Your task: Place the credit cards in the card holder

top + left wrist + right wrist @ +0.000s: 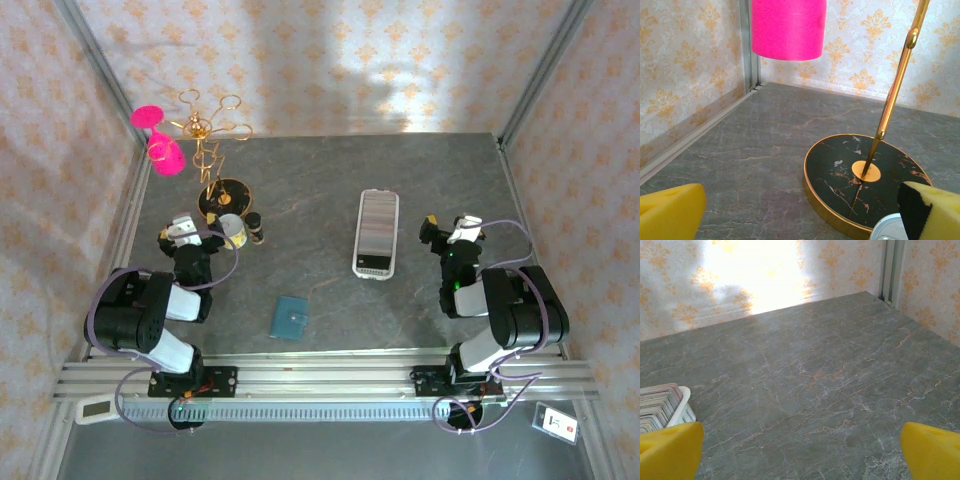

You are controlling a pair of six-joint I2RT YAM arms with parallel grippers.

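The credit cards (377, 228) stand as a striped row of edges inside a long white tray (372, 271) in the middle right of the table; their edges (657, 406) also show at the left of the right wrist view. The card holder (290, 318), a small teal wallet, lies shut on the table near the front, between the arms. My left gripper (182, 229) is open at the left, well away from both, its yellow fingertips (670, 212) wide apart. My right gripper (447, 228) is open to the right of the tray, its fingertips (932, 450) apart over bare table.
A gold stand (208, 140) on a round black base (865, 180) holds a pink glass (787, 27) at the back left, just ahead of my left gripper. A small can (234, 230) and a dark bottle (256, 228) sit beside it. Patterned walls enclose the grey marble table (300, 200).
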